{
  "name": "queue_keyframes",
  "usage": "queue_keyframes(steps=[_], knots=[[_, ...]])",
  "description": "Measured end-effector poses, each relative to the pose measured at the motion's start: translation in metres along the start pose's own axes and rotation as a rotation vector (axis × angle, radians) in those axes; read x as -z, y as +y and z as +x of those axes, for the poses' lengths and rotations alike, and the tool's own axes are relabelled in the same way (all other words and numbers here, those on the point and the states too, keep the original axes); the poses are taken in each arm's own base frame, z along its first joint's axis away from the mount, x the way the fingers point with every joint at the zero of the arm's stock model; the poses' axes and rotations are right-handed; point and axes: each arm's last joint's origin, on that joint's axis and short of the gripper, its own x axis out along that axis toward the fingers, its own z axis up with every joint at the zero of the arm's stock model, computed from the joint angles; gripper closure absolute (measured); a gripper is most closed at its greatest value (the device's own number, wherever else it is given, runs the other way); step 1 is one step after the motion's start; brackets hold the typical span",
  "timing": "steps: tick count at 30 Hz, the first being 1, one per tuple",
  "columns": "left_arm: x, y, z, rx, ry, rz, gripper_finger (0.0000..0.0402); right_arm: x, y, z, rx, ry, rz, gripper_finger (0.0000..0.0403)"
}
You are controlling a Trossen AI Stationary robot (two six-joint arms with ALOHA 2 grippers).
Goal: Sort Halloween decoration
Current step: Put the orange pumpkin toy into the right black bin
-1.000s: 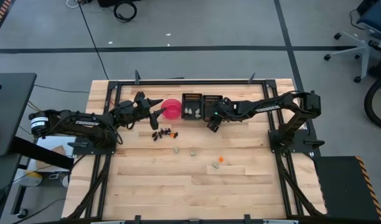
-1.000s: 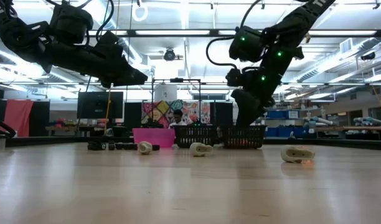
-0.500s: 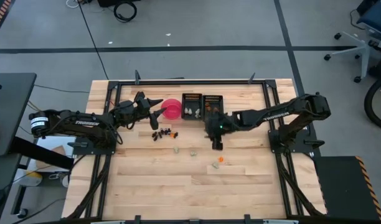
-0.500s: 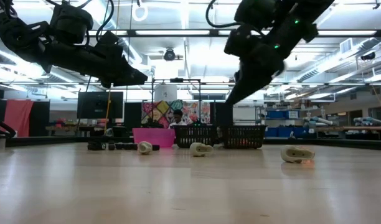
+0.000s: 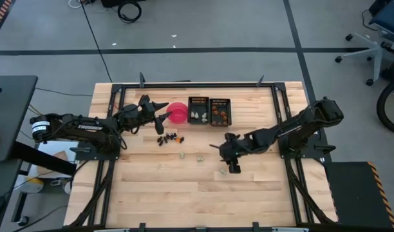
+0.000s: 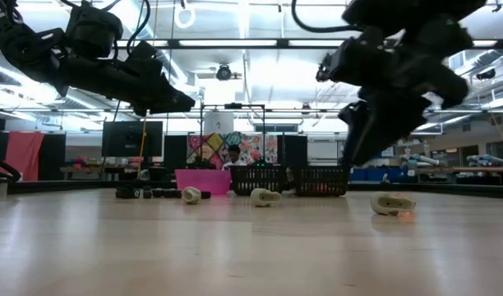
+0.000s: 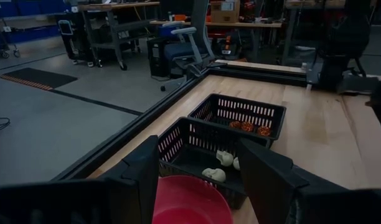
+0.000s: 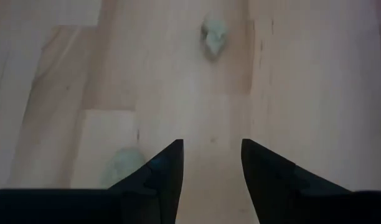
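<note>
Pale decoration pieces lie on the table: two (image 5: 182, 154) (image 5: 200, 158) near the middle and one (image 5: 221, 172) closer to the near edge. A cluster of dark pieces (image 5: 168, 138) lies near the pink bowl (image 5: 178, 112). My right gripper (image 5: 234, 169) hangs open above the table just right of the nearest pale piece; in the right wrist view its fingers (image 8: 212, 162) have bare wood between them, with one pale piece (image 8: 213, 34) ahead and another (image 8: 122, 165) beside one finger. My left gripper (image 5: 161, 115) waits open at the bowl's left.
Two black trays stand at the far side: one (image 5: 198, 111) holds pale pieces (image 7: 218, 168), the other (image 5: 220, 111) holds orange pieces (image 7: 246, 126). A black frame (image 5: 277, 103) borders the table. Open wood lies toward the near edge.
My right gripper has swung from over the orange tray toward the table's near edge, turning as it went, and now stands over the wood beside the nearest pale piece. The pieces on the table have stayed where they were.
</note>
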Motion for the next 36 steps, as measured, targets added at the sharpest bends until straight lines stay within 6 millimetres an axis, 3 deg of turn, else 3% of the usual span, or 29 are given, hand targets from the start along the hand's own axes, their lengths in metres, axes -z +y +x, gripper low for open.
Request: queue_keyframes(steps=[7,18,28,36], knots=[[-0.001,0.0,0.0,0.0,-0.007,-0.001,0.0212,0.004,0.018,-0.002,0.027,0.001,0.045,0.0237],[-0.001,0.0,0.0,0.0,-0.007,-0.005,0.0212,0.011,0.021,-0.003,-0.019,0.073,0.188,0.0234],[-0.001,0.0,0.0,0.0,-0.006,-0.004,0.0212,0.019,0.029,-0.003,0.019,0.078,0.093,0.0204],[-0.001,0.0,0.0,0.0,-0.006,-0.004,0.0212,0.032,0.032,0.001,0.042,0.074,0.062,0.0205]])
